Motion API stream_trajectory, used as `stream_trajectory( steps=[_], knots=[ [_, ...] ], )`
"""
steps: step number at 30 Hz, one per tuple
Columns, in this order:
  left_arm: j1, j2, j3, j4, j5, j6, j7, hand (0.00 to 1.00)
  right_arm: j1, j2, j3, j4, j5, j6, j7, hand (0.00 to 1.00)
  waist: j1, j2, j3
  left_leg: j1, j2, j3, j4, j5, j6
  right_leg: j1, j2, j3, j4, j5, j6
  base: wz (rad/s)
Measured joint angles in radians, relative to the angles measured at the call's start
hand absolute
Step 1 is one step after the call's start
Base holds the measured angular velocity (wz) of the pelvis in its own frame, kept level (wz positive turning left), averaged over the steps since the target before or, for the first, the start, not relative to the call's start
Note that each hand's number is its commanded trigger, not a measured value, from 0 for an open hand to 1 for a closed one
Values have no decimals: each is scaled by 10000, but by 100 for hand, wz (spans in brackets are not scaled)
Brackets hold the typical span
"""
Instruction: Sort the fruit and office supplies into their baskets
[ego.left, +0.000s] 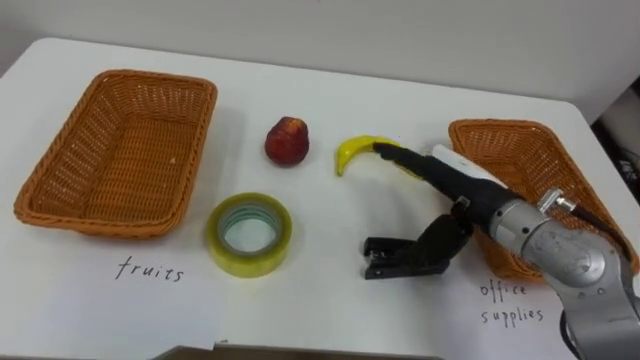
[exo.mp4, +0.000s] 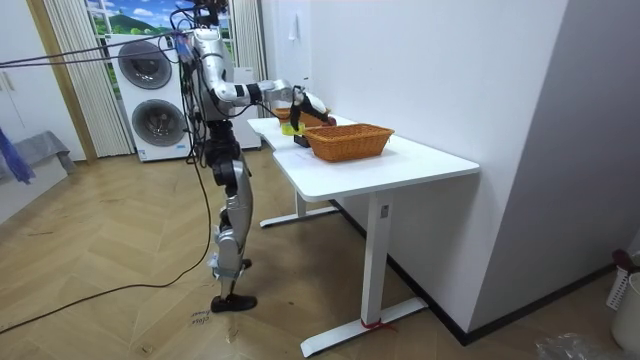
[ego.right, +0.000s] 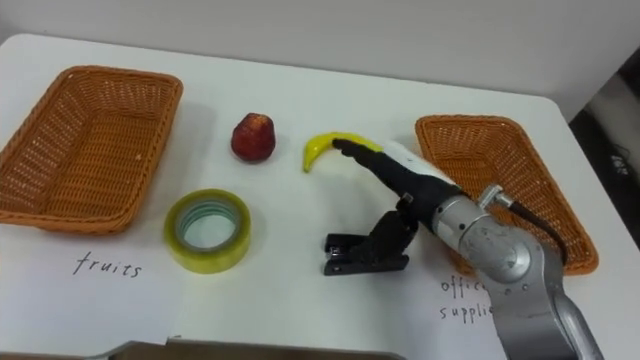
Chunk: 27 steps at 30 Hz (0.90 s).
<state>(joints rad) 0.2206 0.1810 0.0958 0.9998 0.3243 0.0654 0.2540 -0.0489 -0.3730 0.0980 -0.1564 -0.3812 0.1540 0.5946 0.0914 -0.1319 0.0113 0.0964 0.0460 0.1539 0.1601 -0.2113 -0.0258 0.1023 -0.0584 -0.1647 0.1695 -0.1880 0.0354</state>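
Observation:
My right hand (ego.left: 462, 186) reaches in from the right over the white table (ego.left: 330, 300), open, its straight fingers stretched to the yellow banana (ego.left: 354, 151) and hovering over its middle and right part. Its thumb hangs down against a black stapler (ego.left: 392, 258) lying below the hand. A red apple (ego.left: 287, 140) sits left of the banana. A roll of yellowish tape (ego.left: 249, 235) lies flat in front of the apple. The fruits basket (ego.left: 40, 212) stands empty at the left. The office supplies basket (ego.left: 520, 131) stands at the right, partly behind my forearm.
Handwritten labels mark the table: "fruits" (ego.left: 150, 270) before the left basket, "office supplies" (ego.left: 512, 302) before the right one. In the room view I stand at the table's (exo.mp4: 400, 165) long left side, with washing machines (exo.mp4: 150, 90) behind me and a wall beside the table.

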Motion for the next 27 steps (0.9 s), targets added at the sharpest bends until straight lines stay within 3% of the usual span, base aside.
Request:
stream_trajectory(
  steps=[4,8,17,27],
  knots=[
    [-64,68,-27,43,-39,13,-42,0,146,8,17,0,8,42,655,0,12,-102,-67,34,-2,-38,12,1,0,0,0,-7,-20,0,0,0],
    [-108,93,-30,2,-61,143,-69,0,386,10,474,0,-130,443,1286,0,35,-205,-100,34,0,-57,13,1,0,-15,-1,-9,-26,0,0,0],
    [-186,117,-185,-19,-80,401,-89,0,566,9,674,137,-563,867,1940,0,348,-255,-70,17,16,-22,-5,-1,1,8,8,-39,16,9,-11,0],
    [-207,122,-419,-138,-72,608,-74,0,565,9,673,182,-598,870,1904,0,419,-293,-68,-12,29,-21,1,-1,1,-22,22,-49,21,32,-23,0]
  ],
)
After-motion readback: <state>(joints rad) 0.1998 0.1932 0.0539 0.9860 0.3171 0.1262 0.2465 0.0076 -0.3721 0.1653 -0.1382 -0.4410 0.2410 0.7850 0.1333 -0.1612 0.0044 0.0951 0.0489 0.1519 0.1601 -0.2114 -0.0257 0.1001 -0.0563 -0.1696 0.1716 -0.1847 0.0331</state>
